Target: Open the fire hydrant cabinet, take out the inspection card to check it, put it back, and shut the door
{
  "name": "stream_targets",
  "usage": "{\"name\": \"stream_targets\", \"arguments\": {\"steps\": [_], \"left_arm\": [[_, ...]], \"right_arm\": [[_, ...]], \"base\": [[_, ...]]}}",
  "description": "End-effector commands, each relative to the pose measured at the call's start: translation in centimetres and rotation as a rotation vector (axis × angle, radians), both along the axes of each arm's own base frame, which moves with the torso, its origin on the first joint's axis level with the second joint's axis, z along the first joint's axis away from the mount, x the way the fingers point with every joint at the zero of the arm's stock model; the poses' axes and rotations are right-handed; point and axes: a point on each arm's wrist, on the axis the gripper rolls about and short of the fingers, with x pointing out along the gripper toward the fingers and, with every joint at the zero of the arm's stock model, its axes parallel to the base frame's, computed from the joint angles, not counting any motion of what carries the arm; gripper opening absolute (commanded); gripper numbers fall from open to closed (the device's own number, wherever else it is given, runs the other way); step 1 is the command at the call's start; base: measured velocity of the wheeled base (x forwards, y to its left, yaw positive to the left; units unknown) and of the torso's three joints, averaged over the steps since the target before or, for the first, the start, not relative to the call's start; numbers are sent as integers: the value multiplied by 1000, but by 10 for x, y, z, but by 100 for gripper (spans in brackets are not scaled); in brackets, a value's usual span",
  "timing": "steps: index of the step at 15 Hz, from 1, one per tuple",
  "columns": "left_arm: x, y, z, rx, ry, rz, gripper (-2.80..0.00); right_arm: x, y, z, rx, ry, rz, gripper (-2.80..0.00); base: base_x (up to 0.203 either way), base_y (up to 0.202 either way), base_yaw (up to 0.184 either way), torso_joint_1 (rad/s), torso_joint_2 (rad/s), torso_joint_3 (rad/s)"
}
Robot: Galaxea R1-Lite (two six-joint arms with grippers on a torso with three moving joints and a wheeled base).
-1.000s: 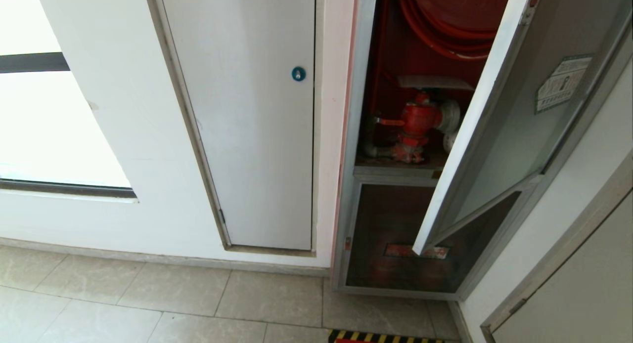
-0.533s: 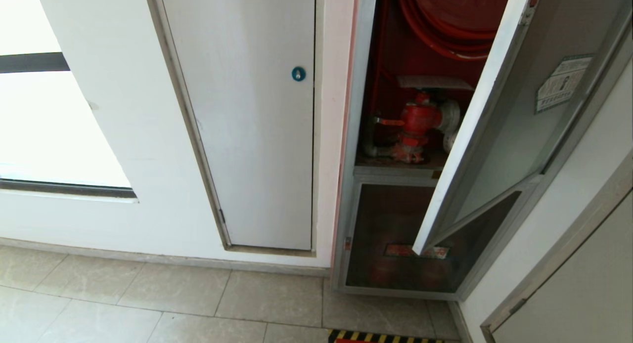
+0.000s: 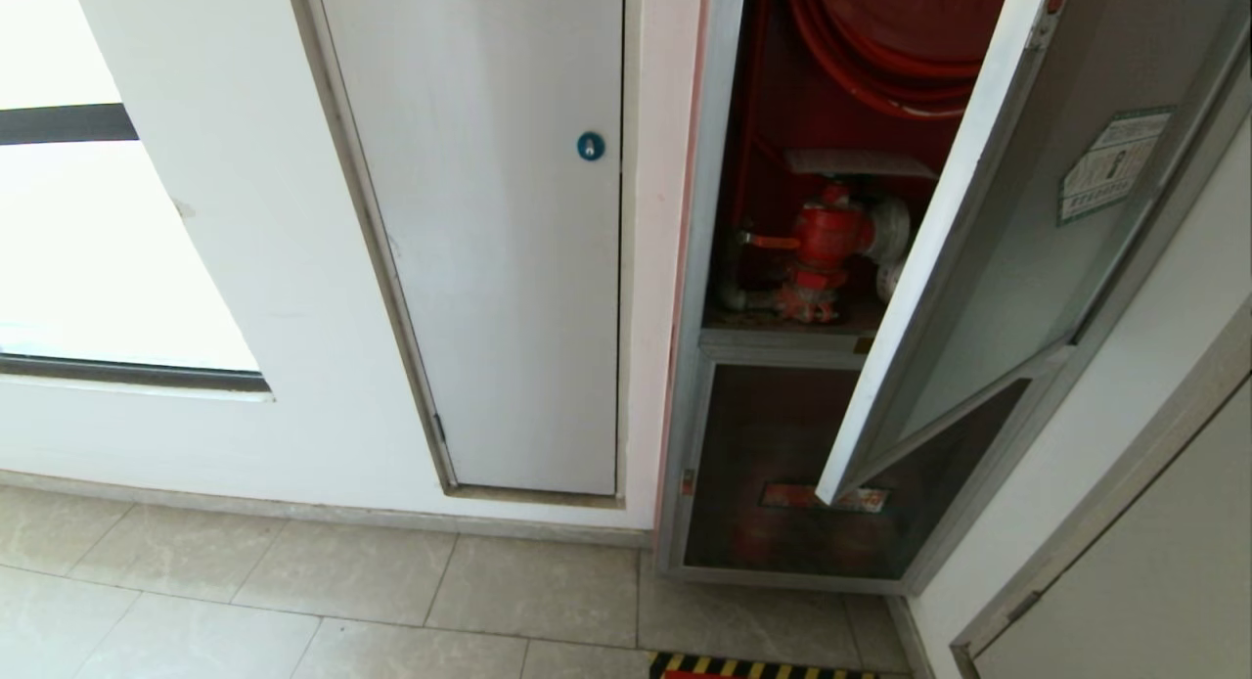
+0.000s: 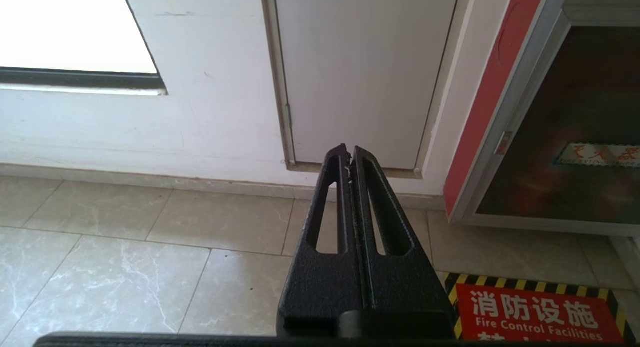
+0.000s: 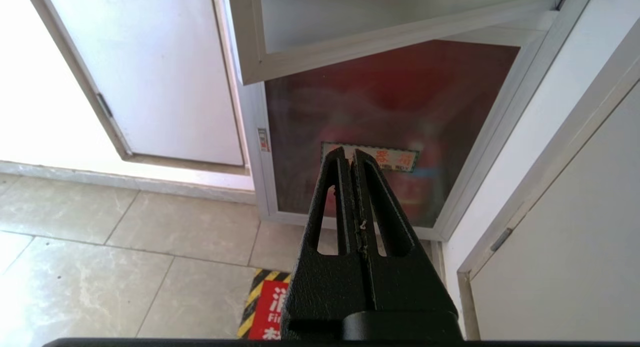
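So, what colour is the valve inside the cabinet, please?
Red valve; the head view shows it best.

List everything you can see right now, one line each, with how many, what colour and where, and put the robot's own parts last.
fire hydrant cabinet: one, silver frame, red inside, set in the wall right of the white panel door.
door: one, silver-framed glass, swung partly open on the cabinet's upper part.
sticker: one, green-bordered white, on the open door.
hose: one, red, coiled at the cabinet's top.
hydrant valve: one, red, on the cabinet's shelf.
lower glass panel: one, dark, shut, below the shelf.
white panel door: one, white with a blue lock, left of the cabinet.
floor sign: one, red with yellow-black edging, before the cabinet.
left gripper: one, black, jaws shut, low, facing the white panel door.
right gripper: one, black, jaws shut, low, facing the lower panel.
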Motion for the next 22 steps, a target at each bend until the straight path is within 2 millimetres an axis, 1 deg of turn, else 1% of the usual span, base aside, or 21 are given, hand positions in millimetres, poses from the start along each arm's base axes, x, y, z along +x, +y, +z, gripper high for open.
{"name": "stream_targets", "arguments": {"steps": [1, 3, 5, 7, 8, 10, 12, 15, 16, 18, 20, 22], "left_arm": [[0, 0, -1, 0, 6, 1, -280], [0, 0, -1, 0, 6, 1, -280], [0, 0, -1, 0, 6, 1, -280], [0, 0, -1, 0, 6, 1, -280], [0, 0, -1, 0, 6, 1, -280], [0, 0, -1, 0, 6, 1, -280], [0, 0, -1, 0, 6, 1, -280], [0, 0, -1, 0, 6, 1, -280], [0, 0, -1, 0, 6, 1, -280], [0, 0, -1, 0, 6, 1, -280], [0, 0, -1, 0, 6, 1, -280], [0, 0, -1, 0, 6, 1, -280]], "right_arm": [[0, 0, 1, -1, -2, 4, -280], [-3, 0, 13, -1, -29, 13, -280], [0, 1, 34, 1, 4, 35, -280], [8, 2, 64, 13, 30, 71, -280], [15, 3, 83, 24, 44, 106, -280], [33, 5, 117, 38, 75, 184, -280], [60, 7, 145, 51, 125, 275, -280], [106, 14, 173, 90, 212, 409, -280], [120, 20, 181, 113, 235, 464, -280], [146, 39, 195, 150, 278, 582, -280], [157, 59, 203, 140, 251, 627, -280], [161, 84, 206, 94, 179, 610, -280]], "base": [[0, 0, 0, 0, 0, 0], [0, 0, 0, 0, 0, 0], [0, 0, 0, 0, 0, 0], [0, 0, 0, 0, 0, 0], [0, 0, 0, 0, 0, 0], [0, 0, 0, 0, 0, 0], [0, 0, 0, 0, 0, 0], [0, 0, 0, 0, 0, 0], [0, 0, 0, 0, 0, 0], [0, 0, 0, 0, 0, 0], [0, 0, 0, 0, 0, 0], [0, 0, 0, 0, 0, 0]]}}
